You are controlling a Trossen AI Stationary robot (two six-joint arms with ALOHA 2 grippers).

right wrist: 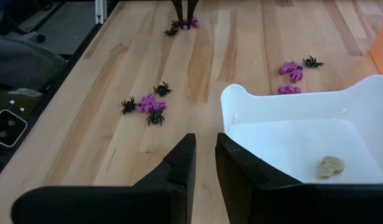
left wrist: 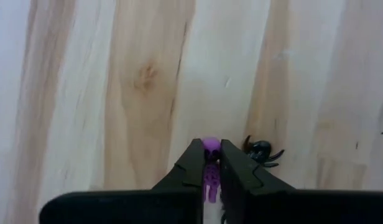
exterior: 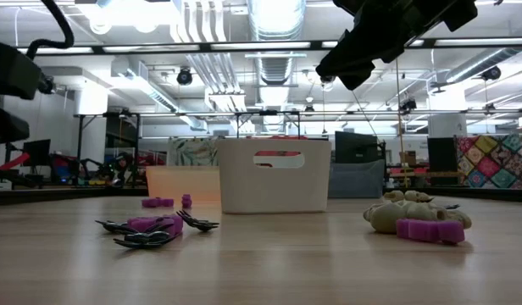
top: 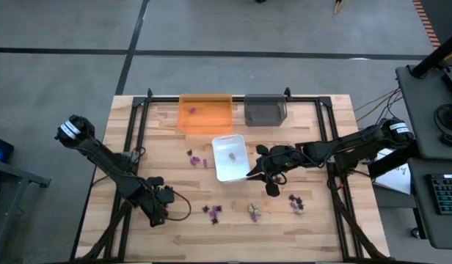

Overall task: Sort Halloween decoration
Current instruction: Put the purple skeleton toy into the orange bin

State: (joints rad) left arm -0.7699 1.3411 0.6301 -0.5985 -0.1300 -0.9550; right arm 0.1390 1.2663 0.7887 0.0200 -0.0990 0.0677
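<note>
Left wrist view: my left gripper (left wrist: pixel 209 163) is clamped on a small purple toy (left wrist: pixel 210 174) just above the wooden table (left wrist: pixel 117 93), a black spider (left wrist: pixel 262 151) beside it. My right gripper (right wrist: pixel 205 163), fingers slightly apart and holding nothing, hovers by the white tray (right wrist: pixel 291 102), where a beige skull (right wrist: pixel 331 166) lies.

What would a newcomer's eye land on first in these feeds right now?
Probably the left gripper near the table's front left, shut on a tiny purple piece, with a black spider lying right beside it. Next, the white tray at mid-table holding a single pale beige skull, with the right gripper poised just off its corner. Behind them, the orange tray and grey tray sit at the far edge.
</note>
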